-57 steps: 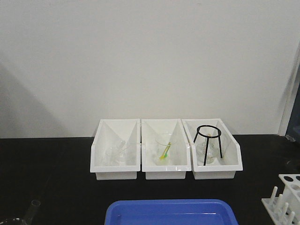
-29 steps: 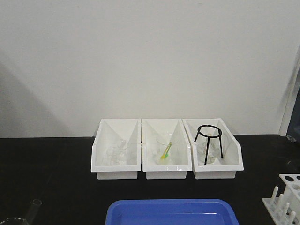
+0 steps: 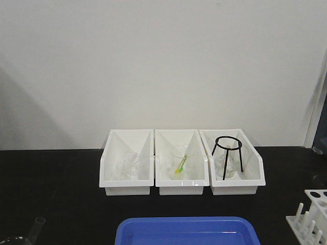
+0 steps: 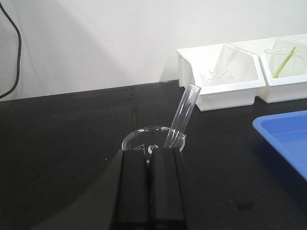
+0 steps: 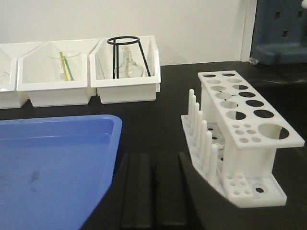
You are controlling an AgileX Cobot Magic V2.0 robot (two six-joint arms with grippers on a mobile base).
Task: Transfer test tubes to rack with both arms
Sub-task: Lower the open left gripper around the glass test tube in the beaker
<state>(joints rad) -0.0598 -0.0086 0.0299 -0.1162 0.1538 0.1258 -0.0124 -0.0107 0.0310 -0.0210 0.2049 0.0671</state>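
Observation:
One test tube (image 4: 185, 111) leans to the right inside a squat clear beaker (image 4: 144, 140) on the black table. My left gripper (image 4: 149, 151) hangs just in front of the beaker, shut, with nothing between its fingers. In the front view the same test tube (image 3: 36, 226) and the beaker rim (image 3: 9, 240) show at the bottom left corner. The white rack (image 5: 252, 160) stands to the right of my right gripper (image 5: 153, 157), its holes empty and its pegs facing the gripper. That gripper is shut on nothing. The rack (image 3: 311, 217) sits at the front view's bottom right.
A blue tray (image 3: 186, 232) lies at the table's front middle, left of my right gripper. Three white bins (image 3: 126, 186) line the back wall, holding glassware, a yellow-green stick (image 3: 180, 166) and a black wire tripod (image 3: 227, 153). A dark seam crosses the table beyond the beaker.
The front view has shifted by a few pixels. The tube, beaker, rack and bins have not moved.

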